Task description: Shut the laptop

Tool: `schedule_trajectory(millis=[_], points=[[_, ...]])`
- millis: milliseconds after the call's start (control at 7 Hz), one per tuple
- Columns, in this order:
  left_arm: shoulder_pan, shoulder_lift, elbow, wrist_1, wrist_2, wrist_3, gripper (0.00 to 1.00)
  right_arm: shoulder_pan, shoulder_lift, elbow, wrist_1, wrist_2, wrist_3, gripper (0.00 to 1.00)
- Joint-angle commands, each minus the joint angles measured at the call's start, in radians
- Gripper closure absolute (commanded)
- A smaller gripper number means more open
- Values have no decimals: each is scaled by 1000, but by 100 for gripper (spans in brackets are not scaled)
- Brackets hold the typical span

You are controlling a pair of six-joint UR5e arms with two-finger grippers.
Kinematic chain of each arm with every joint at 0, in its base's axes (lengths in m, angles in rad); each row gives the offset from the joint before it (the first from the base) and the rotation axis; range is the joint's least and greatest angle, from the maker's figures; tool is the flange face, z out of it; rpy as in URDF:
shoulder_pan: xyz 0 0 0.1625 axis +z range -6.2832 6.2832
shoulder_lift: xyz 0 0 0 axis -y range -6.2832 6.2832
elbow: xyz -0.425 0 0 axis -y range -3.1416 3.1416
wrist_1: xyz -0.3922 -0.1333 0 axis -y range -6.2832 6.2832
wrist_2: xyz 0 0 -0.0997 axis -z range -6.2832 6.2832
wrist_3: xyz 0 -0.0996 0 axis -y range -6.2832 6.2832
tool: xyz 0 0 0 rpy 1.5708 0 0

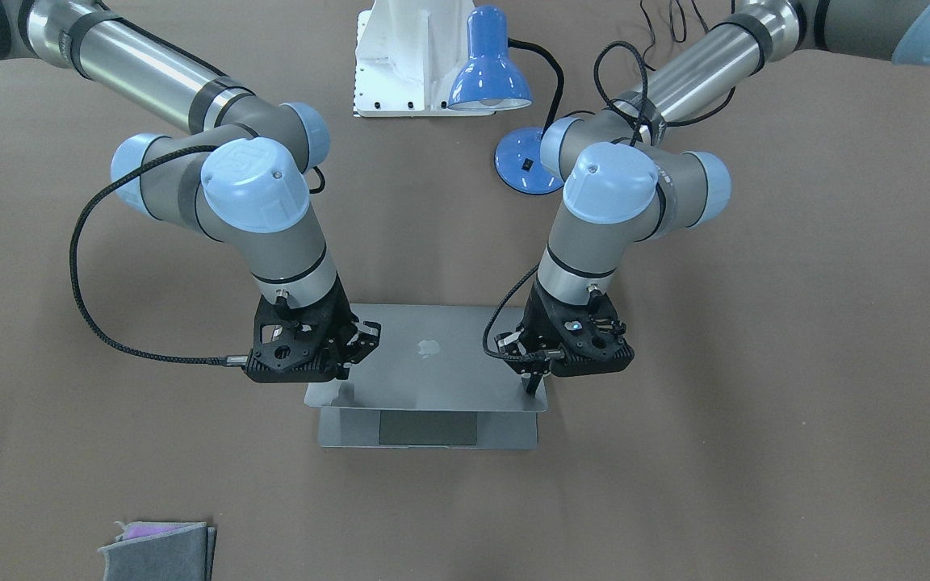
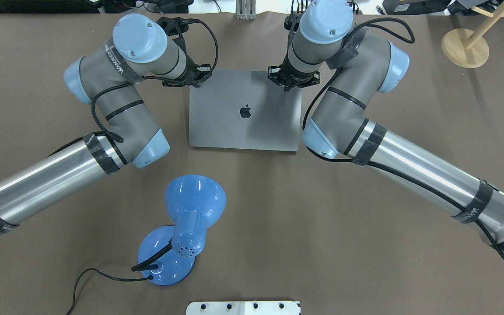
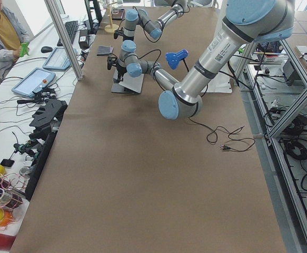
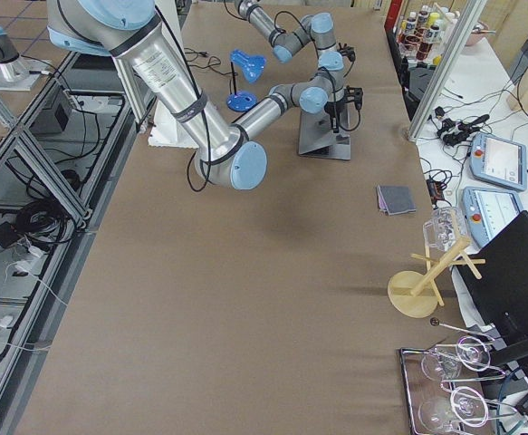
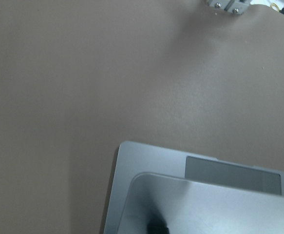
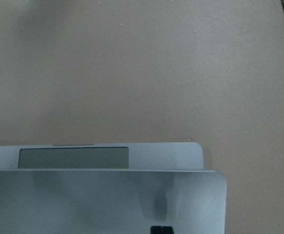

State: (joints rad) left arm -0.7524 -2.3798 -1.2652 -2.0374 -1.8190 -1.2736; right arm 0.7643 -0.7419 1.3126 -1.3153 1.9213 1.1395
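The space-grey laptop sits mid-table, its lid with the dark apple logo tilted low over the base, so only the trackpad strip shows. My left gripper is shut, its tip resting on the lid's free edge near one corner. My right gripper is shut, its tip just above the lid near the other corner. In the left wrist view the lid fills the bottom with a dark fingertip on it. The right wrist view shows the lid and a fingertip above it.
A blue desk lamp with a black cord stands between the laptop and the robot's white base block. A folded grey cloth lies near the operators' edge. A wooden stand is at the far right corner.
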Motion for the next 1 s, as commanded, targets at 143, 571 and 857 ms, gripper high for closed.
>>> schedule_trajectory(millis=[143,571,857], points=[[2,-59,160,-69,7,3,100,3,61,-174,54,39,-9,100],[1,-67,159,-70,-8,2,100,1,65,-190,56,83,-9,100],[-109,29,-82,50,-278,8,100,118,44,-72,35,271,-12,100]])
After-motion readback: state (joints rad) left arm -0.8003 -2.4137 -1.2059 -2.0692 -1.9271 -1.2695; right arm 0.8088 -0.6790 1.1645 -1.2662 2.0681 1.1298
